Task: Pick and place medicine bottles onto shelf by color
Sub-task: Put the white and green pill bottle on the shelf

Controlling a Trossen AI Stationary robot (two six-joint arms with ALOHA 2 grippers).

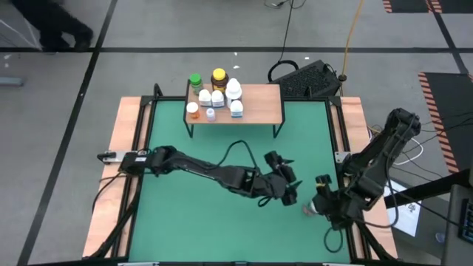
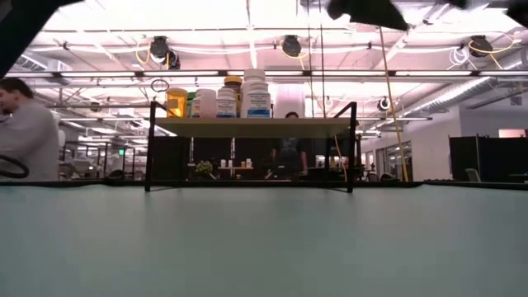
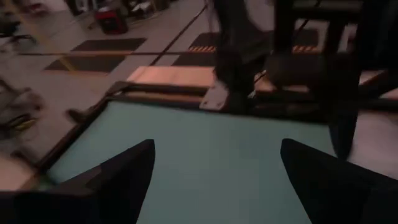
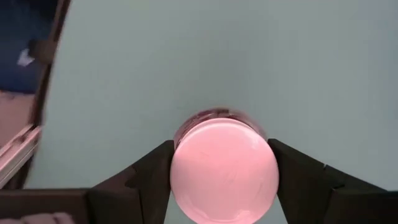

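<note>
The shelf (image 1: 259, 103) stands at the far middle of the green mat, with several bottles (image 1: 214, 94) grouped on its left half; they also show in the low view (image 2: 223, 97). My right gripper (image 4: 224, 183) points down at the mat near its right near corner (image 1: 316, 204), shut on a larger bottle with a white lid (image 4: 224, 171). My left gripper (image 1: 288, 188) hovers just left of it, open and empty (image 3: 214, 174). My right gripper pinches the bottle between its two fingers (image 4: 149, 180), one on each side of the white lid's rim (image 4: 179, 163). The fingers come from above, pointing down. The bottle stands upright under them; whether its base rests on the mat I cannot tell.
The wooden frame (image 1: 126, 148) borders the mat. The shelf's right half (image 1: 266, 100) is bare. A keyboard (image 1: 310, 77) lies off the near right side. A person (image 2: 25, 132) sits in the room behind, at the left. The mat's left and middle (image 1: 185, 207) are open.
</note>
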